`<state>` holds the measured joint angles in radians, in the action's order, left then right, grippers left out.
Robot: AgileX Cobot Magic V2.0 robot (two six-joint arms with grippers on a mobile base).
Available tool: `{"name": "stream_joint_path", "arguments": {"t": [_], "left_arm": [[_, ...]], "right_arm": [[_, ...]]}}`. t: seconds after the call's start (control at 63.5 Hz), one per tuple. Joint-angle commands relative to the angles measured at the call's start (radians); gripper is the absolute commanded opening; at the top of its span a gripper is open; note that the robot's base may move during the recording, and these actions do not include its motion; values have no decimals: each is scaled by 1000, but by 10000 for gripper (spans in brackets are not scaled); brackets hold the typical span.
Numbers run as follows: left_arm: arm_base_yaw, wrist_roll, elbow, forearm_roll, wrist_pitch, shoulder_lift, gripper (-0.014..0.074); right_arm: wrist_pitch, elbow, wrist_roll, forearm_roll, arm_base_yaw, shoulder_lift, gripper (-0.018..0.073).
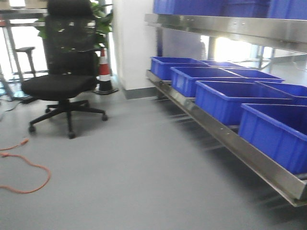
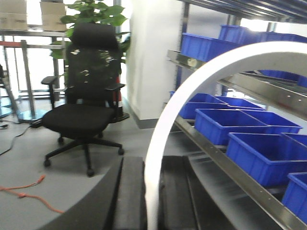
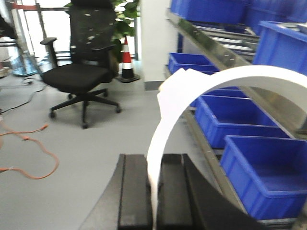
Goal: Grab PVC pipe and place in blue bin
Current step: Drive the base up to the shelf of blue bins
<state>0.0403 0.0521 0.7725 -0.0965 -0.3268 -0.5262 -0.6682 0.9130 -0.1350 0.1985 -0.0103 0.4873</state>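
The left jaws are clamped on a smooth white pipe (image 2: 158, 143), which rises from between the matte black pads and bends right in a broad arc. The right jaws grip the same kind of white arc (image 3: 163, 139) in the same way. The pipe is in the air, not in a bin. To the right, glossy blue plastic bins (image 1: 225, 103), open and rectangular, sit in rows on a steel rack (image 1: 230, 139). On the grey floor (image 1: 144, 172) to the left are a black mesh chair (image 1: 64, 81), a striped cone (image 1: 104, 72) and a looping orange cable (image 1: 29, 177).
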Motion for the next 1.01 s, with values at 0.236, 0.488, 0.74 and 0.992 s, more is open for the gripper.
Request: {"name": "stream_joint_path", "arguments": {"t": [0.236, 0.488, 0.74, 0.992], "left_arm": [[-5, 1, 1, -6, 28, 5, -111], [-5, 1, 1, -6, 28, 5, -111], [-5, 1, 1, -6, 28, 5, -111], [-5, 1, 1, -6, 28, 5, -111]], "right_arm": [[24, 5, -2, -4, 0, -4, -169], [24, 5, -2, -4, 0, -4, -169], [24, 5, -2, -4, 0, -4, -169], [24, 5, -2, -4, 0, -4, -169]]}}
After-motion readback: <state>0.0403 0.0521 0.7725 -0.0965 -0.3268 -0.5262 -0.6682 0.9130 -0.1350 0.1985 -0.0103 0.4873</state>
